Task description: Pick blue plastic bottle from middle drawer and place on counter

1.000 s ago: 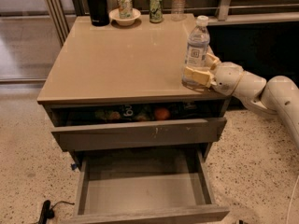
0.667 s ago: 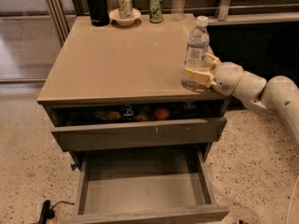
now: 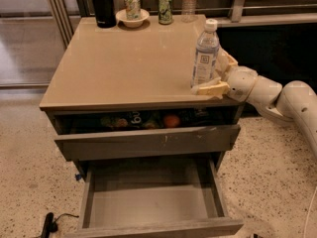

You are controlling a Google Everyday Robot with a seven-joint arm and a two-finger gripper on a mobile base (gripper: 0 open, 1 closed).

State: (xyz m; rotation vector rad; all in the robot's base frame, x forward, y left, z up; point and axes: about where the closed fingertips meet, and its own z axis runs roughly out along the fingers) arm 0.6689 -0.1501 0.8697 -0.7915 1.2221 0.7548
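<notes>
The blue plastic bottle [image 3: 205, 53] stands upright on the counter [image 3: 129, 63], the gripper [image 3: 212, 73] seemingly around it.

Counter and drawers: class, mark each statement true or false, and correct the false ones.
1. The bottle by the gripper stands upright on the counter. True.
2. The wide-open drawer holds a can. False: only its bare floor shows.
3. The gripper is at the bottle's base. True.
4. The black flask lies on its side. False: it stands upright at the counter's back.
5. One can sits in a bowl. True.
</notes>
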